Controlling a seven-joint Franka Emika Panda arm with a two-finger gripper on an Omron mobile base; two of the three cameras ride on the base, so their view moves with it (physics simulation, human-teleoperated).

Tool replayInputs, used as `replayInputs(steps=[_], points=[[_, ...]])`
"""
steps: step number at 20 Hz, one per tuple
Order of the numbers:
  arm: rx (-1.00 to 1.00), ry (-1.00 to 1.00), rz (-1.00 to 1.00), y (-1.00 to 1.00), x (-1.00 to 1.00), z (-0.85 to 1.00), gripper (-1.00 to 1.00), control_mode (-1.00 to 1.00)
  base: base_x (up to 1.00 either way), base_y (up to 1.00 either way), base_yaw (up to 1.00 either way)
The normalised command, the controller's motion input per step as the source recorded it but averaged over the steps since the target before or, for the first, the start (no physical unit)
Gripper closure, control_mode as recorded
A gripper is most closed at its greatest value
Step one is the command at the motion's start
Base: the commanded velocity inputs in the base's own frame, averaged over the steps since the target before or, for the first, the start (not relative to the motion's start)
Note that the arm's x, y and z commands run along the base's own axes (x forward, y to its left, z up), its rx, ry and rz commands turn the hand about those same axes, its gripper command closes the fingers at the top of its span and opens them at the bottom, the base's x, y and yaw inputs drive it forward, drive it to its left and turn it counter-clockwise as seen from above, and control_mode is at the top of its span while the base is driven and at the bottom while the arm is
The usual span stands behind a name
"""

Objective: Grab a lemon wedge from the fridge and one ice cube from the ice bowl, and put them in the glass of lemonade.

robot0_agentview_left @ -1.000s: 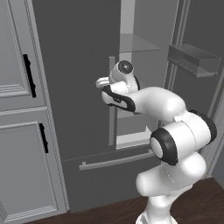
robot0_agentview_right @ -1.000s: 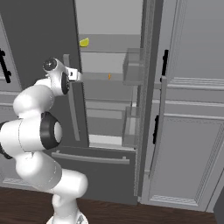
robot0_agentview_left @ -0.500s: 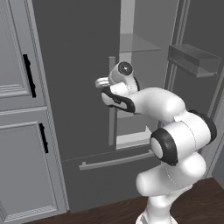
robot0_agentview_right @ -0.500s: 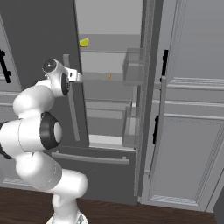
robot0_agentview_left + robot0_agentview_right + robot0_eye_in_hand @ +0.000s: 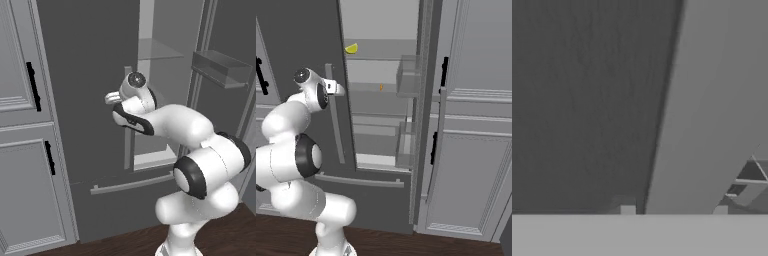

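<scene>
The fridge (image 5: 90, 75) is tall and dark grey, with one door swung open on the right and its shelves showing. A tiny yellow lemon wedge (image 5: 351, 48) lies on an upper shelf inside. My gripper (image 5: 112, 97) is at the long light grey bar handle (image 5: 128, 125) of the left door, which is just starting to open. From the right base view the gripper (image 5: 336, 89) meets the top of that handle (image 5: 336, 125). In the hand view the pale bar (image 5: 702, 110) runs between my two fingertips (image 5: 628, 210), and the gripper (image 5: 674, 210) is shut on it.
The open door's clear bins (image 5: 220, 67) jut out on the right. A tiny orange speck (image 5: 381, 87) sits on a lower shelf. Pale grey panelled cabinets with black handles flank the fridge on the left (image 5: 25, 100) and on the right (image 5: 476, 125). The bottom drawer bar (image 5: 130, 184) is below my hand.
The jaws have narrowed from wide open onto the door handle. The hand has drawn back slightly with the handle; the left door has started to open, and the lemon wedge has not moved.
</scene>
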Motion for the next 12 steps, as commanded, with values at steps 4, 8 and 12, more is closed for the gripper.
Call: replayInputs(steps=[4, 8, 12], points=[[-0.12, 0.08, 0.07, 0.83, -0.72, 0.47, 1.00, -1.00, 0.00, 0.00, 0.00], [-0.08, 0.02, 0.09, 0.81, -0.89, 0.37, 1.00, -1.00, 0.00, 0.00, 0.00], [-0.02, -0.01, 0.08, 0.71, -1.00, 0.31, 1.00, -1.00, 0.00, 0.00, 0.00]])
